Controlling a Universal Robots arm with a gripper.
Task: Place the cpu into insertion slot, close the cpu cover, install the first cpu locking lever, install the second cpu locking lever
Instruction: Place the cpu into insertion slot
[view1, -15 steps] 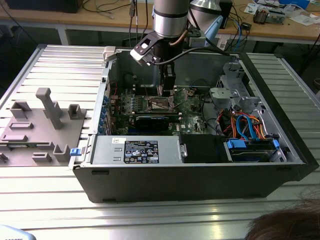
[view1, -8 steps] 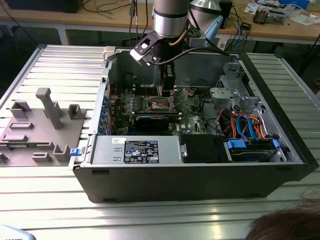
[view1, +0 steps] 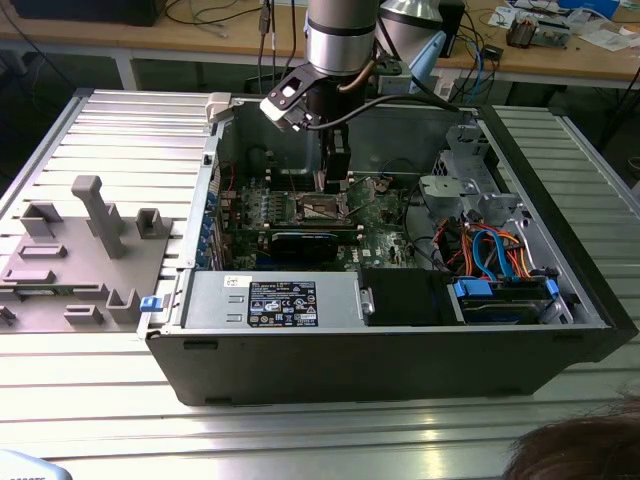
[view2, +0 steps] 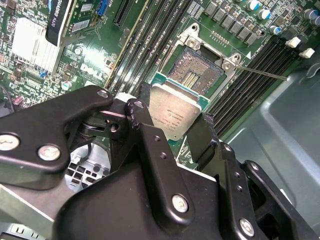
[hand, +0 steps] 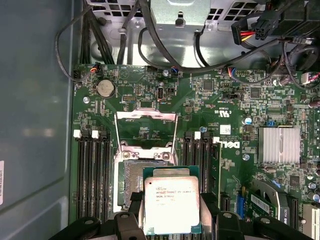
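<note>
First wrist view shows you the cpu (hand: 171, 205), a flat square chip with a dull silver top. The gripper (hand: 171, 212) holds it. Its two black fingers (hand: 134, 207) press on two opposite edges of the chip, so they are only as far apart as the chip is wide.

The cpu hangs over the insertion slot (hand: 131, 185) and is not set into it yet. It hides one side of the slot, and you can see the rest of the slot's dark middle. The cpu cover (hand: 146, 115) is flipped open. It sits just beside the slot on the green circuit board (hand: 225, 100). Long black memory slots (hand: 92, 175) run along both sides of the insertion slot.

Look at the second wrist view. There the cpu (view2: 174, 112) sits between the fingers (view2: 145, 125) of the gripper (view2: 172, 122), and the insertion slot (view2: 195, 70) lies open behind it. A thin locking lever (view2: 260, 72) sticks out from one corner of the slot.

In the exterior view the gripper (view1: 333, 172) reaches straight down into the open computer case (view1: 400, 350). A grey tray (view1: 80, 250) lies on the table at the exterior view's left.
</note>
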